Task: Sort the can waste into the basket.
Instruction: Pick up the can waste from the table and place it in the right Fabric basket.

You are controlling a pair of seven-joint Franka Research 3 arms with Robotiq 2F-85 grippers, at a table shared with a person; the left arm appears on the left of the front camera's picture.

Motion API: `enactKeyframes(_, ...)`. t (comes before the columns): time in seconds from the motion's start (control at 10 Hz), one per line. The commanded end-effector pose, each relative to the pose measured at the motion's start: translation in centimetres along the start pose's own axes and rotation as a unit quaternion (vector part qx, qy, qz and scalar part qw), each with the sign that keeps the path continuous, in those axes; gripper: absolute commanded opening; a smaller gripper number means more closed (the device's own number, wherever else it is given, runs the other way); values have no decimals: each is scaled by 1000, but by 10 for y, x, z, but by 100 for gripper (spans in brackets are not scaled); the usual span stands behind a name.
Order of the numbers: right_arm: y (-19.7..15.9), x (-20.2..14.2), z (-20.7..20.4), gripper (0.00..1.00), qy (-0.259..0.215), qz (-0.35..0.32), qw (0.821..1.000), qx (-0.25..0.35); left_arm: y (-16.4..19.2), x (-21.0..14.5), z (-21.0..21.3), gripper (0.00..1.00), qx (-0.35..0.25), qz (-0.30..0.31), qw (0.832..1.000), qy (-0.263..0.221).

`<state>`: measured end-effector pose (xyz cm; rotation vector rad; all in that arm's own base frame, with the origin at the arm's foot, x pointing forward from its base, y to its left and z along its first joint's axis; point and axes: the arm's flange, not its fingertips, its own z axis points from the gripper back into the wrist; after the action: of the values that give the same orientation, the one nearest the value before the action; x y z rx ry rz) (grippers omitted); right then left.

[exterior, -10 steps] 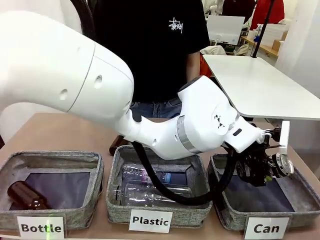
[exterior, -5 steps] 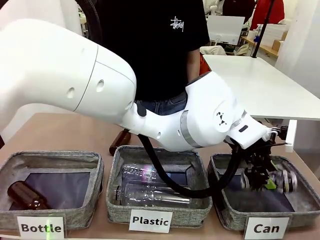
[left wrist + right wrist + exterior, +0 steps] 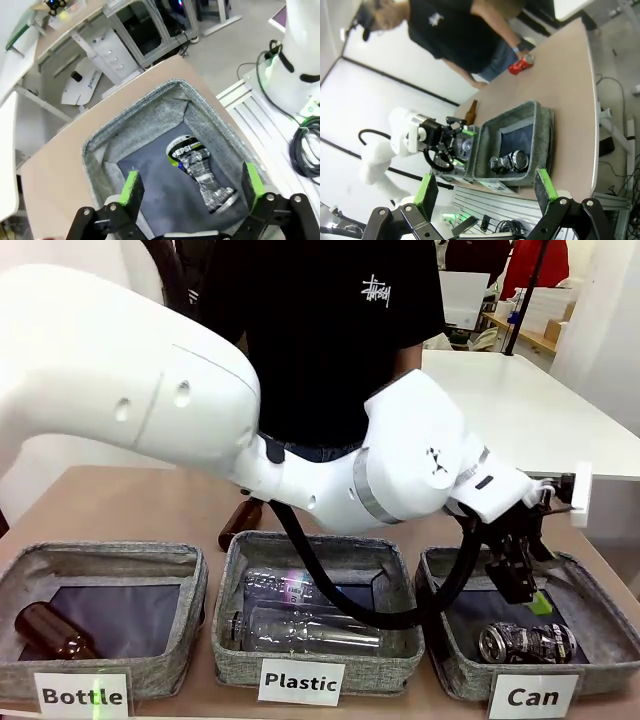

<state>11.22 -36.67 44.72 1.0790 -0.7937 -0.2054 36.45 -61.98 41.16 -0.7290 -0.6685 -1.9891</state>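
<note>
The dark crushed can (image 3: 525,642) with a silver top lies on its side in the grey basket (image 3: 462,678) labelled "Can". My left gripper (image 3: 525,590) hangs open just above it, holding nothing. In the left wrist view the can (image 3: 200,167) rests on the dark lining of the basket (image 3: 150,120), below my open gripper (image 3: 192,187). The right wrist view looks down from high up on the basket (image 3: 542,130) with the can (image 3: 510,161) in it. A red can (image 3: 522,63) lies on the table by the person's hand. My right gripper (image 3: 485,192) is open and empty.
A bin labelled "Plastic" (image 3: 232,660) holds clear bottles. The bin labelled "Bottle" (image 3: 150,670) holds a brown bottle (image 3: 50,632). Another brown bottle (image 3: 240,525) lies on the table behind the bins. The person stands at the far side.
My left gripper has opened and let go of the dark can, which dropped into the "Can" basket. The gripper has risen slightly.
</note>
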Motion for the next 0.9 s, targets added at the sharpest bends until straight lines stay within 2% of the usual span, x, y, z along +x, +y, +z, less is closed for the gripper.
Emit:
enactKeyframes(0.0,6,5,-17,100,4,6,1000,-21,-39,3,67,100,-39,90,995,6)
enactKeyframes(0.1,20,13,-41,100,26,29,999,0,-55,1,111,100,-60,132,989,9)
enactKeyframes(0.2,38,23,-69,100,48,57,997,-12,-76,-7,159,100,-71,169,983,-1)
enactKeyframes(0.4,84,35,-138,100,107,103,989,-7,-124,-51,262,100,-35,260,963,-58)
enactKeyframes(0.5,104,33,-170,100,138,114,984,7,-146,-84,308,100,1,299,949,-99)
enactKeyframes(0.6,115,36,-202,100,167,125,978,25,-161,-126,349,100,21,330,931,-152)
enactKeyframes(0.8,141,20,-260,100,231,82,967,64,-218,-218,424,100,95,418,868,-251)
